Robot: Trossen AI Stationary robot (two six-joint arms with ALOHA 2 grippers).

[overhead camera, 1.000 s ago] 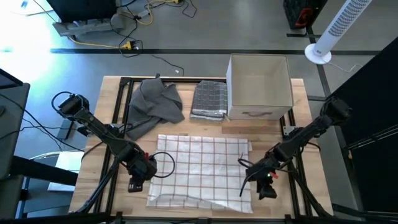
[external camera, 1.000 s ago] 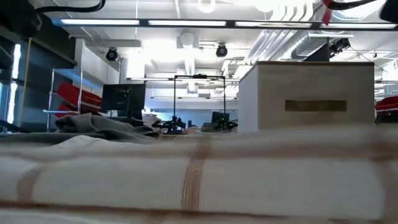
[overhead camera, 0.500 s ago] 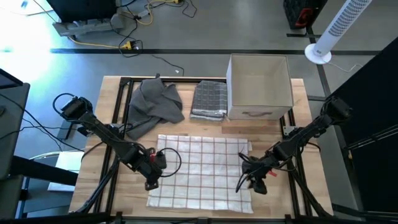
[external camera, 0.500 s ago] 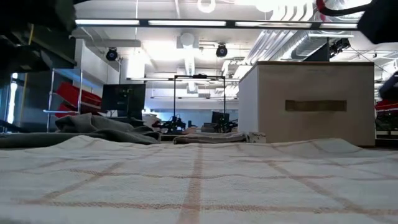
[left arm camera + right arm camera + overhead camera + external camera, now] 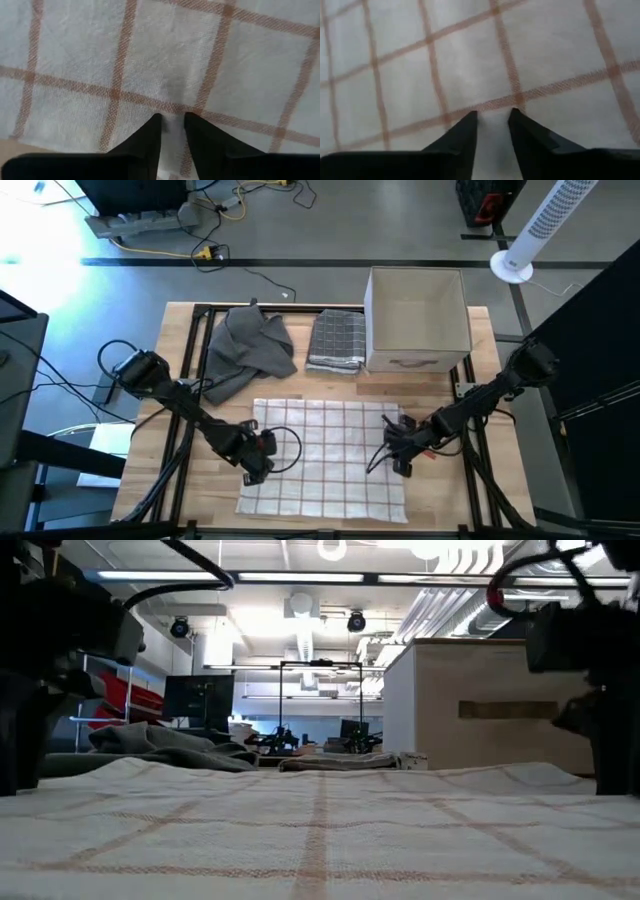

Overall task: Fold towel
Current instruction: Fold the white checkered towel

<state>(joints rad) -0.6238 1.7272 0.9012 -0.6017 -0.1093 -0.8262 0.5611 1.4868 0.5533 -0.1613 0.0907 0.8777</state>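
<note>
A white towel [image 5: 325,458] with a brown check lies spread flat on the wooden table; the low view shows its surface [image 5: 320,830] level. My left gripper [image 5: 262,460] stands over the towel's left part, a little in from its left edge. My right gripper [image 5: 393,455] stands over the right part, near the right edge. Both point down. In the wrist views each pair of fingers, left [image 5: 172,120] and right [image 5: 492,116], shows a narrow gap with bare cloth behind it. My left gripper's fingertips [image 5: 156,122] point down at the towel's left part; whether they touch the cloth I cannot tell. My right gripper's fingertips [image 5: 470,120] point down at the towel's right part; I cannot tell whether they touch it either.
At the far side lie a crumpled grey cloth [image 5: 245,345] and a folded grey checked towel [image 5: 335,340]. A cardboard box [image 5: 418,320] stands at the far right. Black frame rails [image 5: 195,345] run along the table's sides.
The towel's near edge, raised and rucked a second ago, has dropped and now lies flat. My left gripper has gone from the near left corner toward the table's right, over the towel. My right gripper has gone from the near right corner toward the far edge and left.
</note>
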